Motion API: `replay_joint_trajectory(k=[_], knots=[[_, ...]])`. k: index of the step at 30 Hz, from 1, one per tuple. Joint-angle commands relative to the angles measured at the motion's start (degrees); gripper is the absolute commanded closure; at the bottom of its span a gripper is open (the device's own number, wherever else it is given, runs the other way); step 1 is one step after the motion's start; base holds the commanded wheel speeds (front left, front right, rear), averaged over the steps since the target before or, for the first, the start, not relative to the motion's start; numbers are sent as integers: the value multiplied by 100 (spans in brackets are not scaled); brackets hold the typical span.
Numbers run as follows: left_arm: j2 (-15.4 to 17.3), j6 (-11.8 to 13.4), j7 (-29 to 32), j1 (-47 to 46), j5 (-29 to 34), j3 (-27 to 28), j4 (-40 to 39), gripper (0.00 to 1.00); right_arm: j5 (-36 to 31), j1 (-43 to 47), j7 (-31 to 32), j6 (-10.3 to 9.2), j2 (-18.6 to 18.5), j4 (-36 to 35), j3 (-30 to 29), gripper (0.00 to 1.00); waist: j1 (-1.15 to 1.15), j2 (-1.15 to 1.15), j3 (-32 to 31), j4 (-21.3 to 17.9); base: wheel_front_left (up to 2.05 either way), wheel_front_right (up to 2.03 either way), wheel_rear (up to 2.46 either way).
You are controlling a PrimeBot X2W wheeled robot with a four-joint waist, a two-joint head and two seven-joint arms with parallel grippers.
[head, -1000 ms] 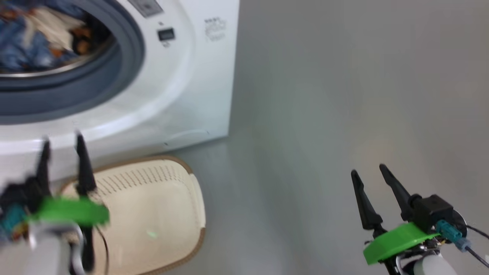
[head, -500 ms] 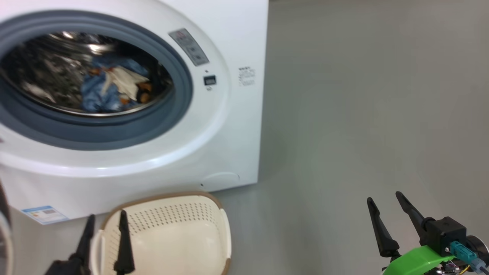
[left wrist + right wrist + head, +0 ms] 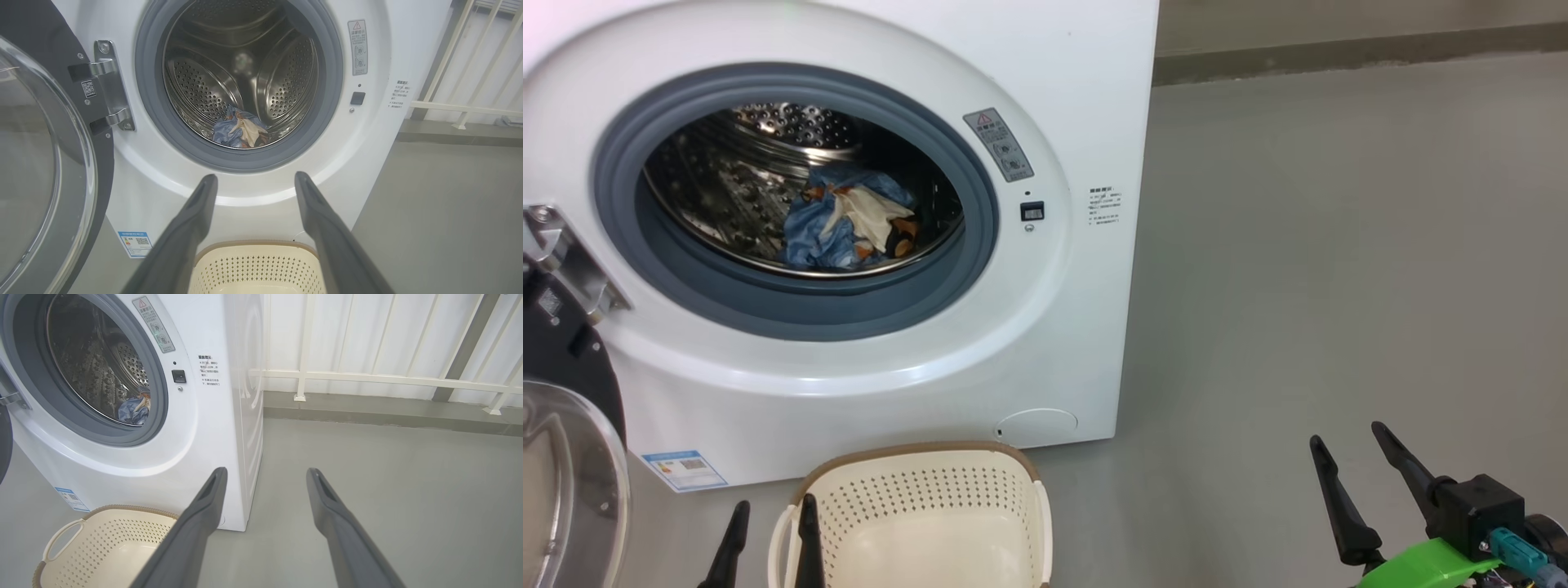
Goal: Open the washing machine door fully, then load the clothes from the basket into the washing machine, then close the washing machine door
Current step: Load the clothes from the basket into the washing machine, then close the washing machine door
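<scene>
Left gripper (image 3: 255,177): two long, dark, matte tapered fingers, jaws spread wide, holding nothing; at 7 o'clock in the head view, tips pointing to 12 o'clock, over the near left part of the basket (image 3: 915,453). Right gripper (image 3: 1347,434): same build on a green collar, jaws spread wide, holding nothing; at 5 o'clock, above the bare grey floor (image 3: 1339,245), well apart from the machine. Basket: cream perforated plastic, rounded rectangle, brown woven-look rim, loop side handles; upright on the floor at 6 o'clock, just in front of the washing machine (image 3: 1062,343). Washing machine: white, glossy, boxy, round opening facing the robot, from 10 to 12 o'clock. Gasket (image 3: 792,306): grey-blue rubber ring round the opening. Drum (image 3: 286,77): perforated steel with raised ribs, axis running straight back. Clothes (image 3: 841,224): crumpled light blue fabric with cream and orange parts, one small bundle at 6 o'clock inside the drum. Washing machine door (image 3: 564,482): black rim and bulging clear glass bowl, swung open on a metal hinge (image 3: 108,85) at the opening's 9 o'clock. Label sticker (image 3: 684,469): small, blue, at the machine's lower left front corner. Railing (image 3: 367,377): white bars behind the machine's right side.
</scene>
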Motion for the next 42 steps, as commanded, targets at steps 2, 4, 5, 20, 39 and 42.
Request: replay_joint_trajectory(k=[2, 4, 5, 20, 39, 42], knots=[[64, 36, -78, -80, 31, 191, -209, 0, -108, -50, 15, 25, -99, -185, 70, 0, 0, 0, -62, 37, 0, 0, 0], [71, 20, -89, -53, 22, 193, -238, 0, -117, -32, 22, 25, -91, -196, 67, 0, 0, 0, -78, 38, 0, 0, 0], [72, 11, -92, -40, 12, 191, -242, 0, -121, -26, 23, 25, -88, -199, 65, 0, 0, 0, -87, 40, 0, 0, 0], [97, 10, -50, -1, -16, 116, -253, 0, -217, 85, -80, 25, 164, -257, -115, 0, 0, 0, -207, 66, 0, 0, 0], [142, 65, -23, 4, -54, 70, -173, 0, -261, 110, -47, 25, 262, -219, 19, 0, 0, 0, -308, 80, 0, 0, 0], [162, 83, -12, -15, -41, 61, -133, 0, -251, 131, -48, 25, 261, -216, 25, 0, 0, 0, -309, 100, -28, 28, 0]])
